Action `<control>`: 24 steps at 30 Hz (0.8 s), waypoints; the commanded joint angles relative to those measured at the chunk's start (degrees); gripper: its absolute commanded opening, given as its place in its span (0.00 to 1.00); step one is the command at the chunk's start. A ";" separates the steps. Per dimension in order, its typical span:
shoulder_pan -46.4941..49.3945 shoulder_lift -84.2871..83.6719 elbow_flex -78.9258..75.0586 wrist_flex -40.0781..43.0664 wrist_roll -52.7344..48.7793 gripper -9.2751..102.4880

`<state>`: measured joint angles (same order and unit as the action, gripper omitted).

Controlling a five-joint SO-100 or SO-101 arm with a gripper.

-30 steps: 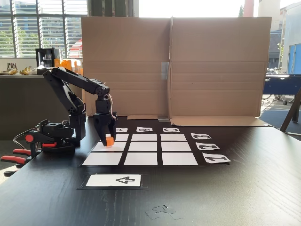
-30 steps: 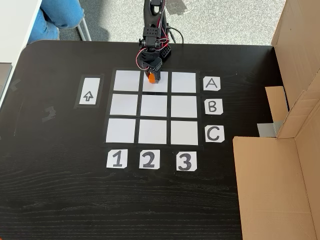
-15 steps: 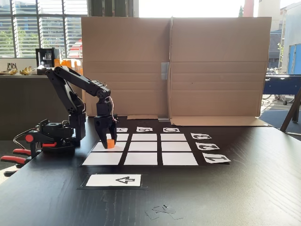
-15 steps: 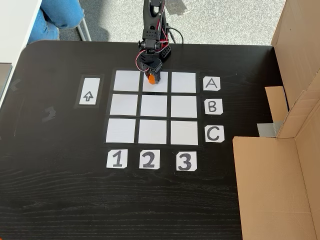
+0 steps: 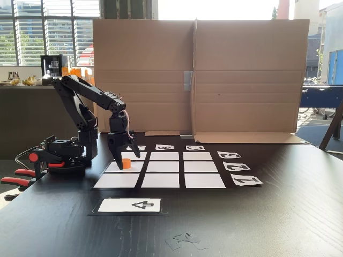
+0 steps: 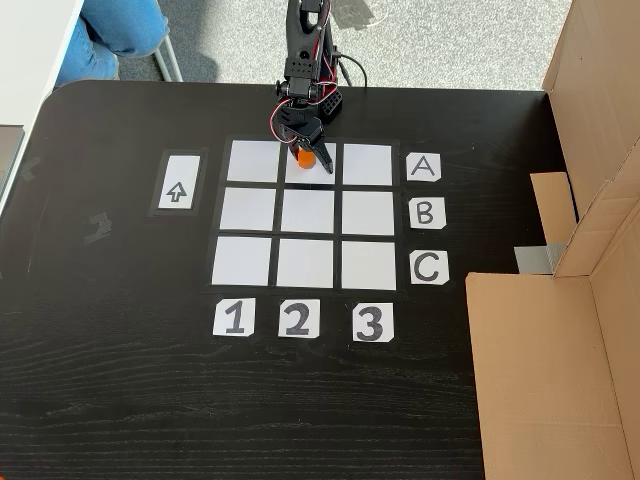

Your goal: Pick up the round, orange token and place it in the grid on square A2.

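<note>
On square A2 point(image 6: 307, 165): token point(image 6: 304, 156) sits on the white cell, grid point(image 6: 308, 264) middle of row A | pincer point(image 6: 312, 158) spread open around token, fingers straddling it, no grip | side view: token point(image 5: 125, 162) down, pincer point(image 5: 126, 158) over it | black table point(image 6: 120, 380), arrow card point(image 6: 177, 182) well apart

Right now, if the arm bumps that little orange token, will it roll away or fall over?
Probably neither. The token looks short and squat, sitting flat on the middle square of row A, so tipping seems unlikely. It would more likely slide, since the paper looks smooth. It also looks small and light, so even a soft nudge from the open end effector might shift it.
</note>
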<state>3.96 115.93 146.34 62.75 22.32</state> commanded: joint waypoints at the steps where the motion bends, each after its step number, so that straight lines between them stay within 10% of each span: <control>1: 2.02 0.62 -0.70 -2.90 0.62 0.45; 24: 30.06 8.17 -41.04 -21.71 37.71 0.45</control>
<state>29.79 121.38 110.48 44.91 56.87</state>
